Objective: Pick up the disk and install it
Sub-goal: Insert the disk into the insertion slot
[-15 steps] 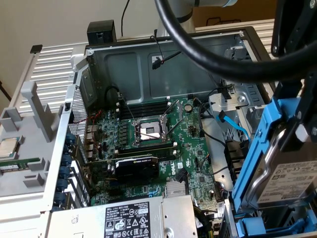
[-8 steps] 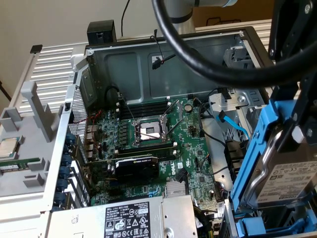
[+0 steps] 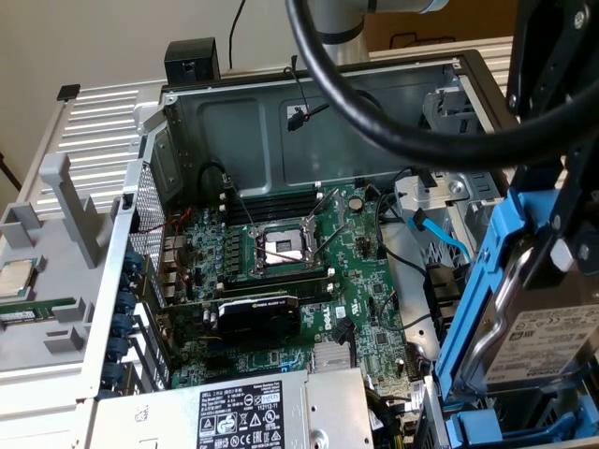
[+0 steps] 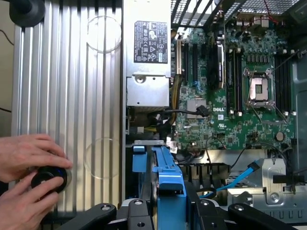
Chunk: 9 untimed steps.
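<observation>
Okay, the gripper [image 4: 169,214] has its jaws clamped on the disk [image 3: 547,341], one black finger on each side of its blue carrier frame [image 3: 482,281]. I see the disk at 4 o'clock in the exterior view, tilted on edge over the drive-cage corner of the open PC case [image 3: 281,94]. Its white label faces the camera, but the print is too small for me to read.

The motherboard [image 3: 374,309] lies mid-case with its CPU socket [image 3: 281,245] empty. The Dell logo [image 4: 218,116] is printed in white on the board. The graphics card [image 3: 257,316] sits just at 6 o'clock of the socket, and I can't make out its lettering. The power-supply box [image 3: 243,412] is at 6 o'clock, with a black label of certification marks and text I can't read. A loose CPU chip [image 3: 14,279] sits at 9 o'clock.

In the wrist view, a person's hands [image 4: 29,158] are on a black knob [image 4: 48,178] on the ribbed table [image 4: 72,86].
</observation>
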{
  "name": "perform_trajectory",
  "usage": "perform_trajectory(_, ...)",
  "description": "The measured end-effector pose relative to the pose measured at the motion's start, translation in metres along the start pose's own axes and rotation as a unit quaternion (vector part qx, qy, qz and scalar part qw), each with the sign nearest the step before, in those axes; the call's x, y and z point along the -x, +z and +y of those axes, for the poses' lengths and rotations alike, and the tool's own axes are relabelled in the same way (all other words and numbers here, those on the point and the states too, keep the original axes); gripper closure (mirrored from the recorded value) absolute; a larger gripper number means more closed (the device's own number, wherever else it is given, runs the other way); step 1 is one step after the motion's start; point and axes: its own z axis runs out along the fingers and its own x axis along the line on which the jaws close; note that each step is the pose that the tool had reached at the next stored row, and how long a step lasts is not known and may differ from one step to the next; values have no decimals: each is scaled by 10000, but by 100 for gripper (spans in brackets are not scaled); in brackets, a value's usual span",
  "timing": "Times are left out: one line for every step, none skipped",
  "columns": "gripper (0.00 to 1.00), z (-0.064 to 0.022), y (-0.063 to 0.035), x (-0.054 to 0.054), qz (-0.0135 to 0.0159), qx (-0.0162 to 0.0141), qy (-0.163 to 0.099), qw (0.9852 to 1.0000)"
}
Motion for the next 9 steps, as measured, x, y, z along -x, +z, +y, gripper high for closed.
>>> perform_trajectory(64, 0, 1, -1, 1, 0, 0, 10000)
perform_trajectory(64, 0, 2, -2, 0, 0, 0, 10000)
perform_trajectory(64, 0, 4, -4, -1, 0, 0, 10000)
perform_trajectory(64, 0, 6, -4, 0, 0, 1, 10000)
perform_trajectory(64, 0, 6, -4, -1, 0, 0, 10000)
perform_trajectory(64, 0, 7, -4, -1, 0, 0, 10000)
perform_trajectory(64, 0, 7, -4, -1, 0, 0, 10000)
perform_trajectory(64, 0, 7, -4, -1, 0, 0, 10000)
perform_trajectory(64, 0, 8, -8, -2, 0, 0, 10000)
